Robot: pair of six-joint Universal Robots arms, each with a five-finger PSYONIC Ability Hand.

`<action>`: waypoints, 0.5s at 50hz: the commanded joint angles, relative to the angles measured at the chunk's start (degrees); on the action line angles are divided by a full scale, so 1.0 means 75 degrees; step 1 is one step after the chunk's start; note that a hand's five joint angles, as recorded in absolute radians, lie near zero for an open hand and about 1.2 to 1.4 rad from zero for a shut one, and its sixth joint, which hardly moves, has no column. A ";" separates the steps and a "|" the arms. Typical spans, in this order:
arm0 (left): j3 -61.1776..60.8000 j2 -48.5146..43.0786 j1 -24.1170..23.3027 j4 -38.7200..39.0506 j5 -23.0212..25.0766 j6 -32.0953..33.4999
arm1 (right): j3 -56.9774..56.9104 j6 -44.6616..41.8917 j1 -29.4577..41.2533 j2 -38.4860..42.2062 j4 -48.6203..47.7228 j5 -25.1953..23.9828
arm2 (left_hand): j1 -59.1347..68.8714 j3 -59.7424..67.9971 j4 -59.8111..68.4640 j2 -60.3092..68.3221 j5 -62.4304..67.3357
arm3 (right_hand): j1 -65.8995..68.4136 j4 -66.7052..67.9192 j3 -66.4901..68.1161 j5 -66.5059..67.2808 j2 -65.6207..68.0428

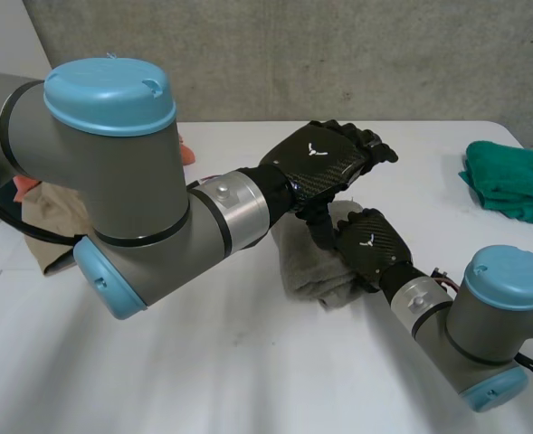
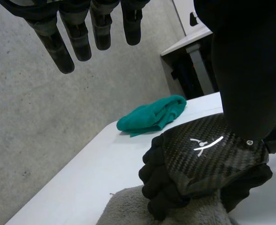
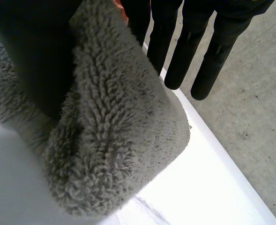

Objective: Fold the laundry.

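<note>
1. A grey towel [image 1: 307,267] lies bunched on the white table [image 1: 248,371], just right of the middle of the head view.
2. The right hand [image 1: 367,242] comes in from the lower right and sits on the right-hand side of the towel, palm down.
3. In the right wrist view, a thick fold of the towel [image 3: 114,140] rises between the thumb and the straight fingers of the right hand [image 3: 175,56], nipped between them.
4. The left wrist view shows the right hand [image 2: 203,154] with its fingers and thumb pressed down into the pile of the towel [image 2: 128,208].
5. The left hand [image 1: 320,161] hovers at the centre of the head view, above the towel and the right hand, with its thumb pointing down toward them.
6. Its fingers hang straight and spread in the air, holding nothing [image 2: 65,47].
7. A green cloth [image 1: 510,181] lies folded near the table's far right edge, well apart from the towel.
8. At the left edge of the head view, partly behind the left arm, lie a beige cloth [image 1: 44,226] and an orange cloth [image 1: 186,150].
</note>
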 commanded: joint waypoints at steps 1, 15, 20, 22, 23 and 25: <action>-0.0053 -0.0012 0.0004 0.0008 0.0000 0.0006 | -0.0209 0.0003 -0.0045 0.0096 0.0020 -0.0019 | -0.0065 -0.0196 -0.0131 -0.0130 -0.0278 | 0.3742 0.3656 0.3631 0.3894 0.3623; 0.0064 0.0245 0.0250 0.0277 -0.0023 0.0006 | -0.2270 0.0811 -0.0699 -0.0009 -0.0074 0.0157 | -0.0087 -0.0218 -0.0153 -0.0152 -0.0300 | 0.5065 0.4979 0.4954 0.5217 0.4946; 0.0064 0.0515 0.0309 0.0524 -0.0024 -0.0170 | -0.3488 0.1619 -0.1438 -0.0196 -0.0144 0.0146 | -0.0087 -0.0218 -0.0153 -0.0152 -0.0301 | 0.5065 0.4979 0.4954 0.5217 0.4946; 0.0064 0.0597 0.0332 0.0606 -0.0024 -0.0334 | -0.4109 0.2099 -0.1824 -0.0103 -0.0296 0.0134 | -0.0087 -0.0218 -0.0153 -0.0152 -0.0301 | 0.5065 0.4979 0.4954 0.5217 0.4946; 0.0064 0.0609 0.0344 0.0629 -0.0024 -0.0381 | -0.4297 0.2252 -0.1988 -0.0056 -0.0389 0.0134 | -0.0065 -0.0196 -0.0131 -0.0130 -0.0278 | 0.5065 0.4979 0.4954 0.5217 0.4946; 0.0041 0.0644 0.0391 0.0664 -0.0012 -0.0509 | -0.4788 0.2591 -0.2502 0.0305 -0.0751 0.0099 | -0.0064 -0.0196 -0.0131 -0.0130 -0.0278 | 0.5065 0.4979 0.4954 0.5217 0.4946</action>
